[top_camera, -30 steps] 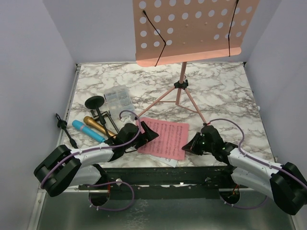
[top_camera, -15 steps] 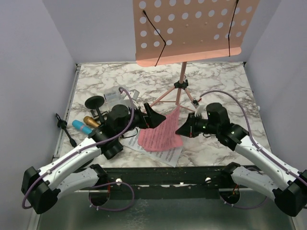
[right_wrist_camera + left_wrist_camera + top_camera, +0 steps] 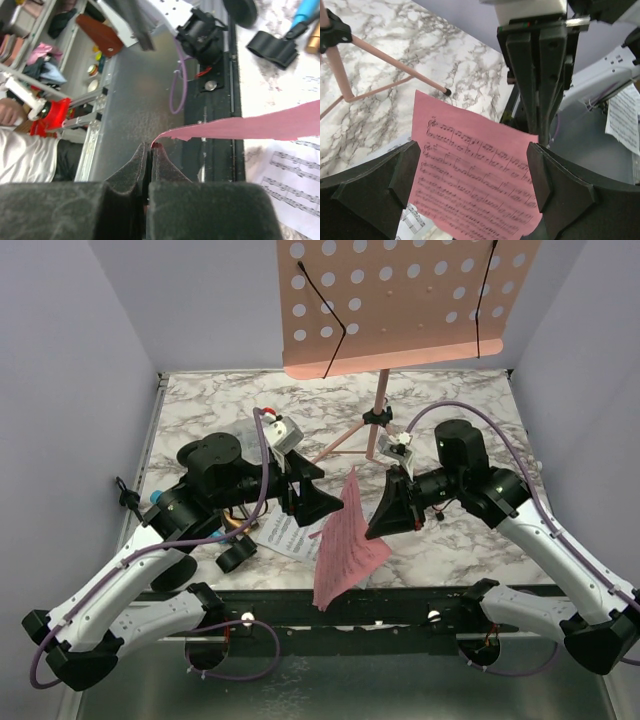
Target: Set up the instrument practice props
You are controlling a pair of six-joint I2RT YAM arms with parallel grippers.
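The pink perforated music rack (image 3: 400, 300) stands at the back on thin tripod legs (image 3: 345, 445). My right gripper (image 3: 378, 515) is shut on a corner of a pink sheet-music page (image 3: 342, 545), which hangs in the air above the table's front. The pinch shows in the right wrist view (image 3: 150, 147), with the page (image 3: 260, 127) curving away. My left gripper (image 3: 316, 496) is open just left of the page. In the left wrist view (image 3: 470, 185) its jaws stand either side of the page (image 3: 475, 175). A white page (image 3: 285, 535) lies on the table. The blue microphone (image 3: 305, 15) lies beside the gold one (image 3: 314, 40).
A black mic mount clip (image 3: 238, 555) lies at the front left, also in the right wrist view (image 3: 274, 47). A black bracket (image 3: 135, 510) lies by the left table edge. The tripod legs spread across the marble table (image 3: 470, 420) behind both grippers.
The right gripper has lifted the pink page off the table, so it now hangs upright. Both arms have risen and moved back. The left gripper now stands open beside the page.
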